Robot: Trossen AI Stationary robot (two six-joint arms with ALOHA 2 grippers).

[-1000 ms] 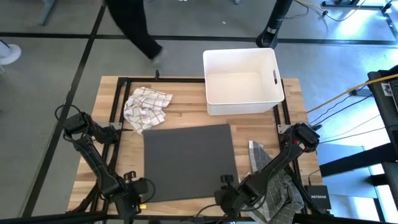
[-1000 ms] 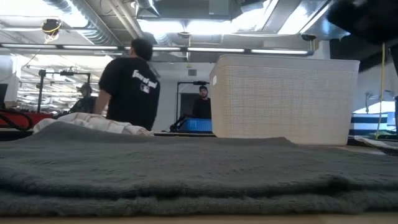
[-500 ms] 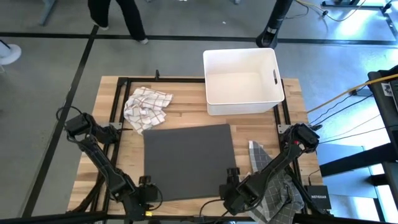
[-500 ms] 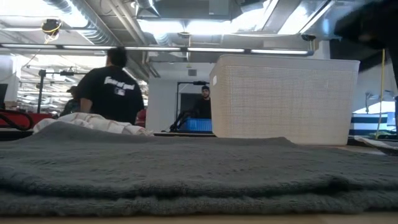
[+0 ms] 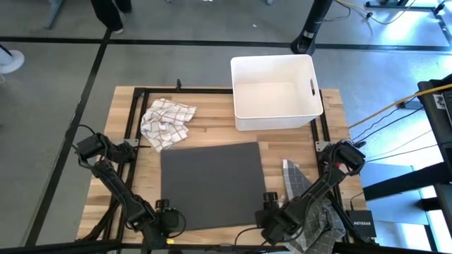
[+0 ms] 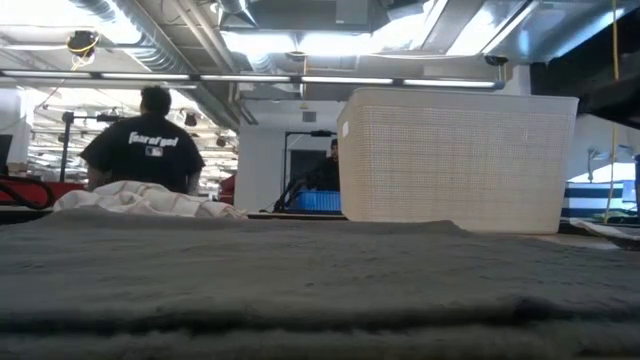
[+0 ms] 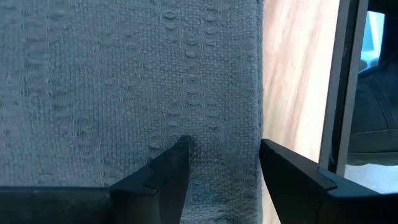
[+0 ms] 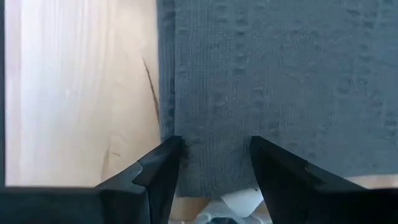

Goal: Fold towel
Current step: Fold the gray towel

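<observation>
On the wooden table (image 5: 212, 130) my left gripper (image 7: 221, 162) and right gripper (image 8: 214, 158), jaws apart, straddle the flat grey woven towel (image 5: 212, 183)'s near corners; I'd pinch both evenly.

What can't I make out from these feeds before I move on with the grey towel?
- Grey towel: near edge at the frame bottom in the high view, partly covered by both arms; layer count unclear.
- White bin: contents hidden by its wall in the low view.
- Checked cloth: mostly behind the towel in the low view.
- Second checked cloth: under the right arm, extent hidden.
</observation>
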